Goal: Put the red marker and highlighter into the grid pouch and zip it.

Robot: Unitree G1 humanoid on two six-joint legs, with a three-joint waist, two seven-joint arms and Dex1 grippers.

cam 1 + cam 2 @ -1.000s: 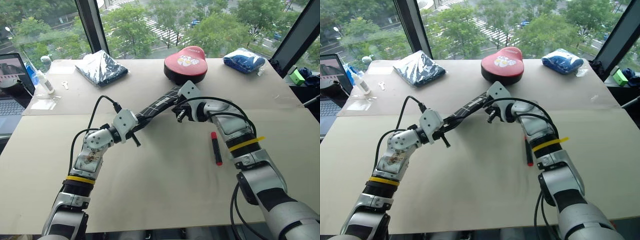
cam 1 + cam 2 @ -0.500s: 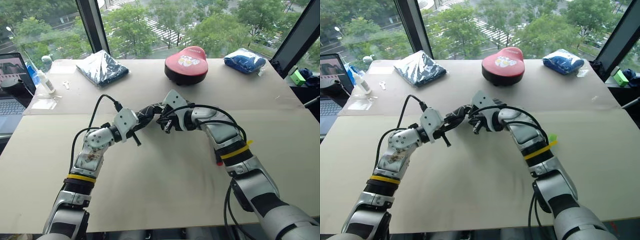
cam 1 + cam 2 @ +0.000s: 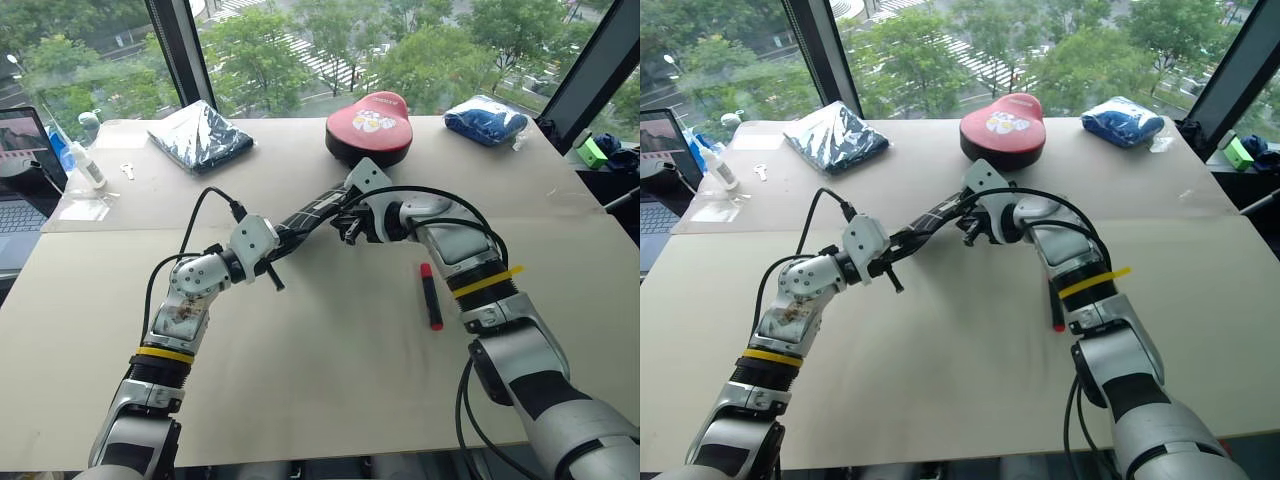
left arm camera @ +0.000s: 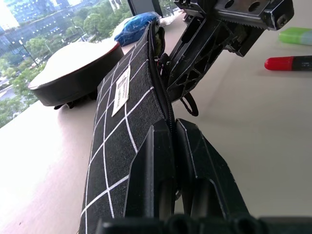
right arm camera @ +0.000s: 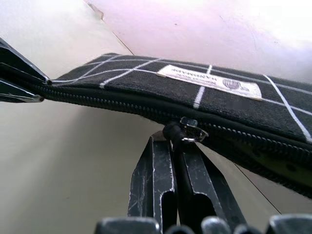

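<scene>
Table (image 3: 300, 380) carries our whole work area. Grid pouch (image 3: 318, 211) held above it between our arms, edge-on. Left gripper (image 4: 170, 161) clamped tight on pouch end; right gripper (image 5: 171, 156) pinched on zipper pull (image 5: 187, 130). Red marker (image 3: 431, 296) lies on table beside right arm; highlighter (image 4: 295, 35) near it.

grid pouch (image 5: 204, 97): matt woven cloth | fingers (image 5: 195, 185): scuffed, probably plastic

Black grid pouch (image 3: 318, 210) crossed with white lines at centre, red marker (image 3: 431, 296) with dark end right of centre, red-topped case (image 3: 371, 124) upper centre, blue bundle (image 3: 488, 119) upper right
</scene>
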